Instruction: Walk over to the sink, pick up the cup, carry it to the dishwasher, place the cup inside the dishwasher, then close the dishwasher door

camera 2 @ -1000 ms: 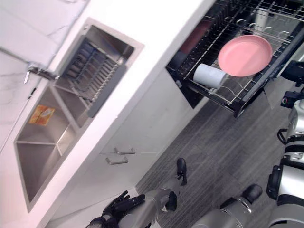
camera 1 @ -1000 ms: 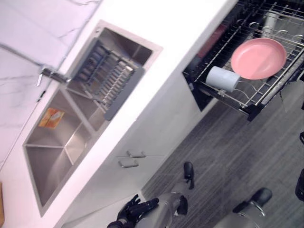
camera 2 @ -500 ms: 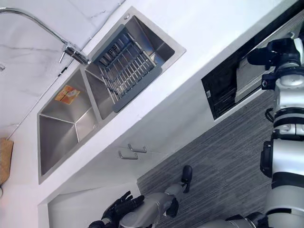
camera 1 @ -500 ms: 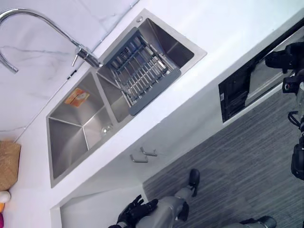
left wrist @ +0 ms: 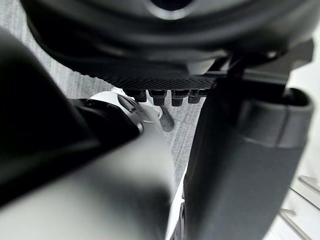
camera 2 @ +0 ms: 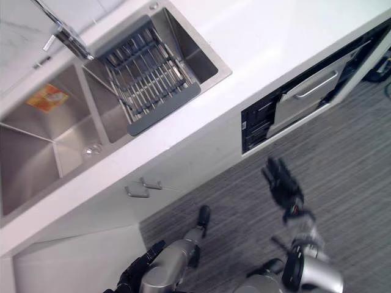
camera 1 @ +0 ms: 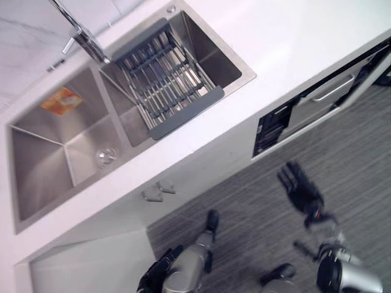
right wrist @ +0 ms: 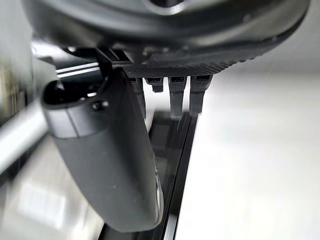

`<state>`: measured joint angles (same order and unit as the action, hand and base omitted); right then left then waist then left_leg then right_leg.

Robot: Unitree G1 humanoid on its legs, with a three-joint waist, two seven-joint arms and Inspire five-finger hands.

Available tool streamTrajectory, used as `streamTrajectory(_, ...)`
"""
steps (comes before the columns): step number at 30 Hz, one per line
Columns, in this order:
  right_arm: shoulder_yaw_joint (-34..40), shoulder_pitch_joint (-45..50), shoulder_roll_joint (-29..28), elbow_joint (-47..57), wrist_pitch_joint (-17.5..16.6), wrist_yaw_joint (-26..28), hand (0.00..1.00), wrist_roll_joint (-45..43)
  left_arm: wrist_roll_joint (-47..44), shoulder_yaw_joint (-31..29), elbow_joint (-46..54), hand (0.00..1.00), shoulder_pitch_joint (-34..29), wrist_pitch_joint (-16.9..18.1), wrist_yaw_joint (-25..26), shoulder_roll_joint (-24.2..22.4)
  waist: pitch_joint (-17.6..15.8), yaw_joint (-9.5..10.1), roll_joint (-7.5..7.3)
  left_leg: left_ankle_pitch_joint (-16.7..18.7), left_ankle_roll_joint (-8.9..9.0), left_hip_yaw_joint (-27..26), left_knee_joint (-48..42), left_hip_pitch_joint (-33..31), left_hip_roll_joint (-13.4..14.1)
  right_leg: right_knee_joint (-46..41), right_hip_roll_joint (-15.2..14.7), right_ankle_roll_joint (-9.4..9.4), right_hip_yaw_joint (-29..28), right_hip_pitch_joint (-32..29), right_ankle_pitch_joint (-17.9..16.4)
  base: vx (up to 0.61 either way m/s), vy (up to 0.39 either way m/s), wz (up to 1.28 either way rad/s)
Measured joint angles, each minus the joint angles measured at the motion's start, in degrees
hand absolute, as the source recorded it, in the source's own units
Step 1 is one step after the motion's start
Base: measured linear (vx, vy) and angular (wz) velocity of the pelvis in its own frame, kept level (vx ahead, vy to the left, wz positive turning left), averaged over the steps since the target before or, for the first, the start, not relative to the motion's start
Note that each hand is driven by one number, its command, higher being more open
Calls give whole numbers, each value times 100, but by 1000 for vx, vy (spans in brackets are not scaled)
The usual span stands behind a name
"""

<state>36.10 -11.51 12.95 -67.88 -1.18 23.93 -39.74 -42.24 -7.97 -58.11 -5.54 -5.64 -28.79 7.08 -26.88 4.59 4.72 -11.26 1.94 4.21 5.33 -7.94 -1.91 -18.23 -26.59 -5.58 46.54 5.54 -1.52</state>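
Note:
The dishwasher door (camera 1: 322,102), a silver panel with a bar handle (camera 1: 333,90), stands tilted up under the white counter, with a dark gap along its side. My right hand (camera 1: 300,190) hangs over the grey floor below and in front of that door, apart from it, fingers straight and spread, holding nothing. In the right wrist view its fingers (right wrist: 181,97) point at a dark edge beside a white surface. My left hand (camera 1: 157,278) hangs low by the cabinet front, open and empty; its straight fingers (left wrist: 164,96) show over the floor.
A steel double sink (camera 1: 61,152) fills the counter's left part, with a grey drain rack (camera 1: 165,79) across its right basin, a faucet (camera 1: 82,36) behind and an orange patch (camera 1: 60,101) on the basin wall. Two cabinet handles (camera 1: 157,192) sit below. Striped grey floor lies in front.
The view has swung. A second ago the rack stood out with a white cup and pink plate; now the door is tilted up. My right hand left the door, dropped and opened.

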Motion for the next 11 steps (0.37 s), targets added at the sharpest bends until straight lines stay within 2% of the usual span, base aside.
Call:
streamTrajectory(1,-27,245,-112,0,0,-86,100,164,65,-25,-14,100,-24,9,41,47,29,-15,-87,46,-22,-7,0,76,7,-151,-32,145,-221,-41,97,154,88,-2)
streamTrajectory(2,-54,685,-339,19,-13,-191,100,376,124,-68,-37,100,-81,16,141,117,119,-39,-261,188,-129,-21,-1,227,30,-464,-58,487,-697,-125,339,168,108,-8)
streamTrajectory(3,-58,1005,-616,172,-110,-248,100,461,138,-82,-39,100,-191,59,238,220,248,-42,-485,292,-191,-38,-3,373,73,-750,-42,685,-1164,-263,744,190,110,-5)
streamTrajectory(4,-61,1130,-733,324,-203,-296,100,551,137,-103,-43,100,-257,87,284,263,328,-53,-581,328,-222,-32,-7,440,91,-888,-33,672,-1401,-323,1013,227,107,18)
streamTrajectory(5,-64,1329,-906,540,-307,-347,100,627,138,-58,-92,100,-295,115,387,394,459,-65,-686,329,-245,120,-79,555,118,-1303,94,389,-1943,-543,934,225,62,59)
streamTrajectory(6,-194,1497,-1085,621,-424,-412,100,638,188,-32,-85,100,-295,113,493,524,599,-98,-775,370,-269,390,-87,583,203,-1192,547,75,-2282,-594,7,237,40,76)
streamTrajectory(7,-328,1529,-1141,646,-458,-440,100,635,203,-48,-81,100,-295,130,552,544,629,-107,-825,379,-284,495,-81,628,213,-1101,742,69,-2398,-594,-300,151,2,86)
streamTrajectory(8,-543,1537,-1251,652,-481,-458,100,637,297,-74,-82,100,-292,195,661,526,690,-88,-884,401,-327,665,-40,728,208,-847,1105,31,-2497,-653,-705,132,1,65)
streamTrajectory(9,-590,1517,-1353,668,-483,-458,100,669,357,-91,-84,100,-256,233,761,480,725,-57,-879,464,-409,774,-40,807,202,-658,1332,49,-2543,-728,-858,142,-39,71)
streamTrajectory(10,-643,1512,-1480,767,-542,-493,100,823,514,-264,-108,100,-204,229,910,314,793,-59,-800,593,-483,901,-40,967,200,-419,1632,133,-2744,-915,-930,145,-57,52)
streamTrajectory(11,-653,1524,-1489,820,-572,-499,100,846,539,-348,-110,100,-172,226,954,232,828,-81,-769,670,-519,920,-58,1027,206,-356,1710,136,-2835,-994,-930,97,-53,35)
